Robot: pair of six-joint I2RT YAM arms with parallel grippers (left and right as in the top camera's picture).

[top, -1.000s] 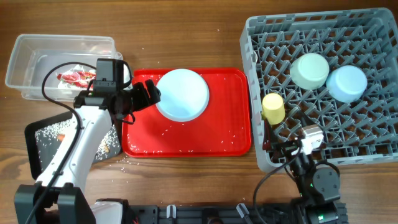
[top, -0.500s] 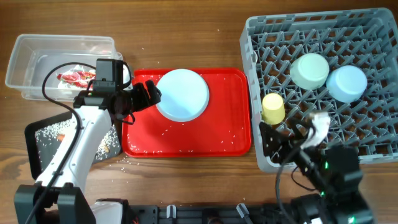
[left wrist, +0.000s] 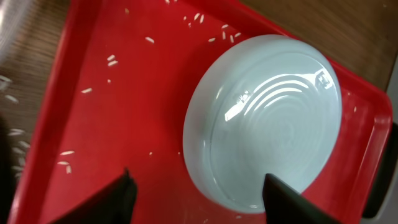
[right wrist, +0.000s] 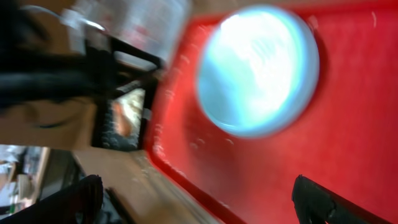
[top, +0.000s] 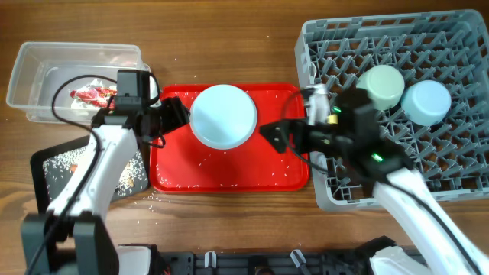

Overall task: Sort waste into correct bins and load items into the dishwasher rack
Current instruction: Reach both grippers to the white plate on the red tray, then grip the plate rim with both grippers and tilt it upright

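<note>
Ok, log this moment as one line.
left jaws: open, beside plate | right jaws: open, over red tray | plate: on red tray | rack: holds mint bowl, blue bowl

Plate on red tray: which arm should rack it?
Right, probably: the right gripper, open, hovers over the red tray beside the plate, and the rack lies on that side. The left gripper sits at the plate's rim but far from the rack.

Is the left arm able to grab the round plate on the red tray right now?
Probably yes. The left gripper is open right beside the left edge of the plate on the red tray, with nothing between them.
</note>
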